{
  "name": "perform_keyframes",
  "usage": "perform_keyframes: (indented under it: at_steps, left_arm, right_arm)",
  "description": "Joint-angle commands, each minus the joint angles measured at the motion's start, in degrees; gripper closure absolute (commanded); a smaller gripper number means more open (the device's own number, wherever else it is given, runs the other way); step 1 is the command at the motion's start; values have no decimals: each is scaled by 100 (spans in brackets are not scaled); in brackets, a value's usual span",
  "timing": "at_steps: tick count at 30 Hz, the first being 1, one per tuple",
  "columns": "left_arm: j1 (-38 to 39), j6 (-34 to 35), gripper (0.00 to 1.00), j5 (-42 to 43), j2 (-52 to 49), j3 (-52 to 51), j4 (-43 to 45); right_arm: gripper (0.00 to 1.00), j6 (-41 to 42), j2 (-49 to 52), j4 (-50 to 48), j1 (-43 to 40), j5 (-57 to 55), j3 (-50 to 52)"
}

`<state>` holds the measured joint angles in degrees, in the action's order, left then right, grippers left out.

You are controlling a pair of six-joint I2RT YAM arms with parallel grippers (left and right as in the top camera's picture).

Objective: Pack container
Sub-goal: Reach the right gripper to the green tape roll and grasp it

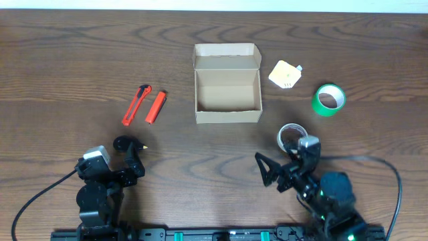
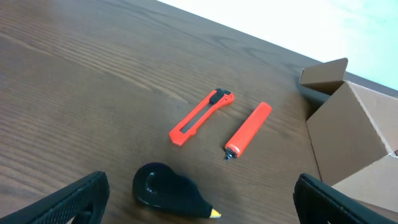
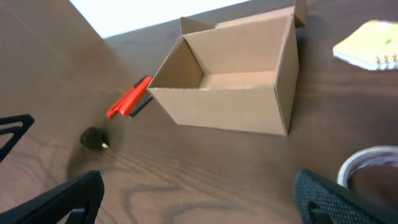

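The container (image 1: 227,115) is an open, empty brown cardboard box at the table's middle, its flap lid folded back. It also shows in the left wrist view (image 2: 351,134) and the right wrist view (image 3: 224,111). My left gripper (image 1: 131,162) is open and empty at the front left. In its wrist view the gripper (image 2: 200,182) has a black tape dispenser (image 2: 163,186) lying between its fingers, untouched. My right gripper (image 1: 284,162) is open and empty at the front right, by a white tape roll.
An orange box cutter (image 1: 136,105) and an orange marker (image 1: 156,107) lie left of the box. A yellow notepad (image 1: 285,74) and a green tape roll (image 1: 328,100) lie to its right. A white tape roll (image 1: 290,135) sits by the right gripper.
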<state>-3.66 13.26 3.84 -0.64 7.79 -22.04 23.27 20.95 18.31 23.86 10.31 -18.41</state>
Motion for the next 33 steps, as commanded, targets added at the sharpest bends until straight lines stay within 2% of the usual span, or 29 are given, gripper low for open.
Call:
perform_keyframes:
  at_steps: [1,9,14,25,33]
  left_arm:
    - [-24,-85,5,-85,39,-127,4]
    - [-24,-85,5,-85,39,-127,4]
    - [-24,-85,4,-85,39,-127,4]
    - [-24,-85,5,-85,39,-127,4]
    - [-24,-85,4,-85,39,-127,4]
  right_arm:
    - [1,-612,887,168,-181,-74,-831]
    - [1,-1320,3427,1458,-815,-1047,-2924]
    - [1,-1655,4588,1937,-1353,-1574,-3783]
    - [1,-2562,5998,1456,-2841,-1609,-3971]
    - [2,-2813,7071,573,-3104,-1582,-3971]
